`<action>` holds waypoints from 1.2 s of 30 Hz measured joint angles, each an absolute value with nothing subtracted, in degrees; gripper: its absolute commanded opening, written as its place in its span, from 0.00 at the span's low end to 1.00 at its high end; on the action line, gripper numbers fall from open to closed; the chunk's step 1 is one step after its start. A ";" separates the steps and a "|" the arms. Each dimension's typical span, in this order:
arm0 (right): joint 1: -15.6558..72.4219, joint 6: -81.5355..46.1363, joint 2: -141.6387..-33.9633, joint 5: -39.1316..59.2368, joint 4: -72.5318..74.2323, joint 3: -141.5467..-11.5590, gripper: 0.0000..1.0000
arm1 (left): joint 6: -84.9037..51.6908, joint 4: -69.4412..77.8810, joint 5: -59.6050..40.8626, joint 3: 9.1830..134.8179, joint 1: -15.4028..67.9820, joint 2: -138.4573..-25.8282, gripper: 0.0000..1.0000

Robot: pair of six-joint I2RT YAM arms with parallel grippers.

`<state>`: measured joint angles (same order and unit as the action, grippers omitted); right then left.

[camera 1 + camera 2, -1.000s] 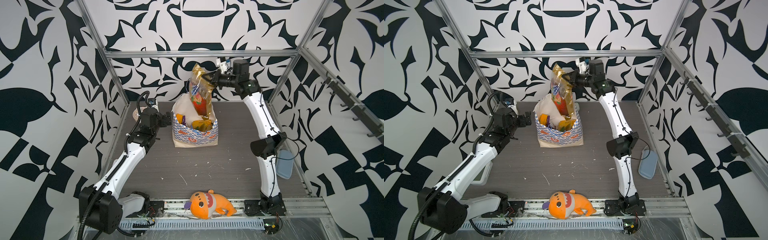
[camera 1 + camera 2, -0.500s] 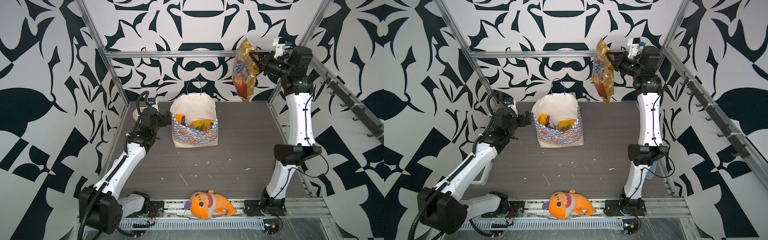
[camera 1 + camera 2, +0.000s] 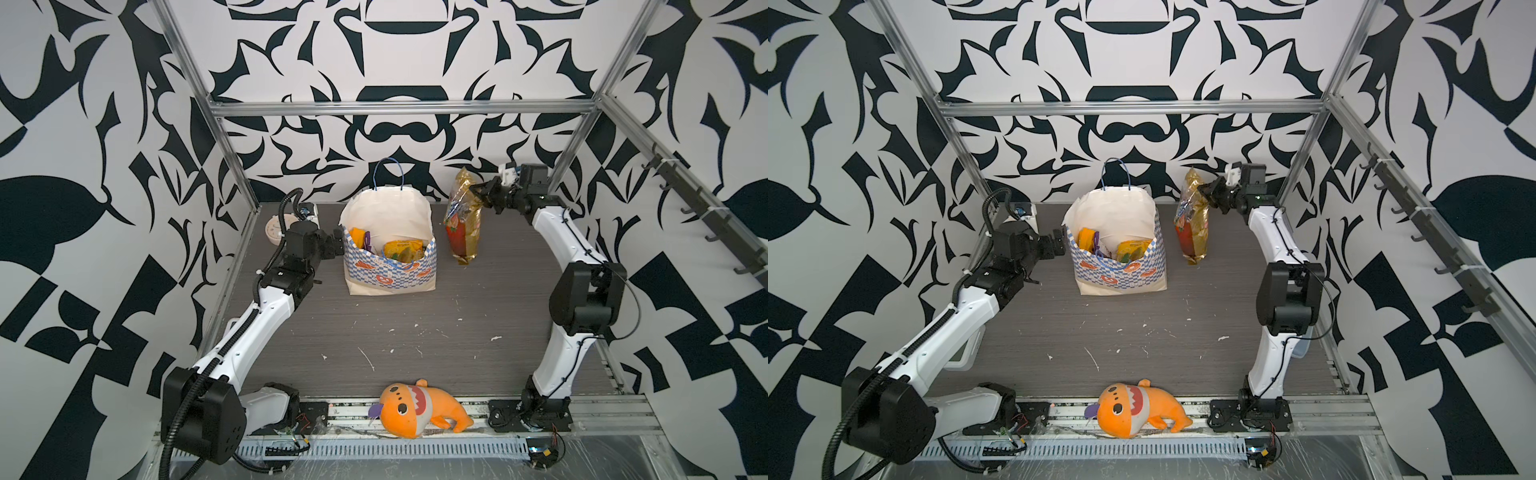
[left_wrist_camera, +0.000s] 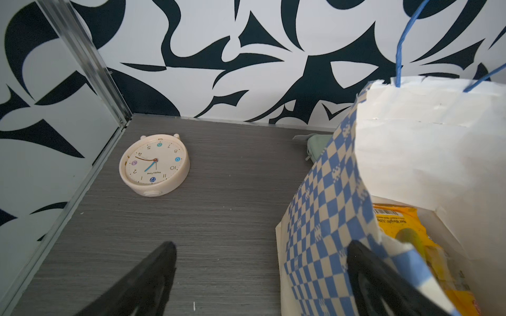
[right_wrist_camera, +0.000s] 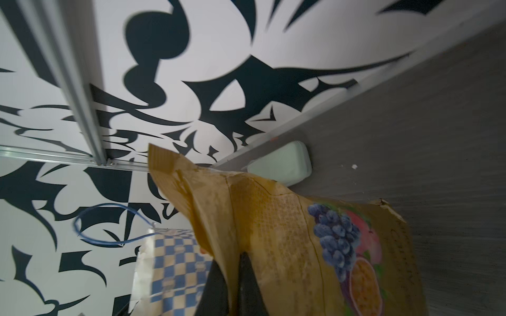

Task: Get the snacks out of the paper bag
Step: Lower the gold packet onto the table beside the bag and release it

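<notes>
Bag (image 3: 390, 266) stood at back of surface (image 3: 415, 324), wall hiding lower parts of snacks (image 3: 399, 251) inside. Gold packet (image 3: 463, 224) hung just right of bag, pinched near top by right fingers (image 5: 247, 284); I couldn't tell if its foot touched surface. Mint case (image 5: 282, 164) behind bag showed in wrist views only. Clock (image 4: 154, 164) whole in left wrist view, half behind left arm (image 3: 270, 303) in a top view. Left fingers (image 4: 153, 273) spread wide at bag's side; right arm (image 3: 582, 291) bent, elbow high.

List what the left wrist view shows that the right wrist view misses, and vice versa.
Left wrist only: a clock, a yellow packet inside the paper bag, the open left tool. Right wrist only: a gold fruit-print packet pinched in the shut right tool. Both: the paper bag, its blue handles, the grey table, the patterned wall.
</notes>
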<state>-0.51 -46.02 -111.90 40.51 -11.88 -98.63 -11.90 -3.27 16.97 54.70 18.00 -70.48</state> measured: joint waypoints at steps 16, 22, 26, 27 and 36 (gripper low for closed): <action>0.23 -53.15 -118.69 46.52 10.52 -93.32 0.00 | -12.97 -3.20 16.71 54.72 18.00 -75.07 1.00; -2.46 -55.42 -119.79 50.46 14.04 -93.51 0.00 | -13.96 -3.18 16.23 54.83 18.00 -76.51 1.00; -6.17 -42.30 -121.69 48.45 -1.69 -97.73 0.00 | -14.57 -3.16 15.79 54.85 18.00 -76.58 1.00; -7.16 -37.76 -122.74 46.63 -7.49 -100.25 0.00 | -14.61 -3.18 15.73 54.85 18.00 -76.58 1.00; -11.51 -11.86 -125.51 31.62 -34.04 -111.87 0.01 | -14.59 -3.27 15.09 56.53 18.00 -77.95 1.00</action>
<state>-11.51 -11.86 -125.51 31.62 -34.04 -111.87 -14.59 -3.27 15.09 56.53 18.00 -77.95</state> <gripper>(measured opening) 0.051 0.997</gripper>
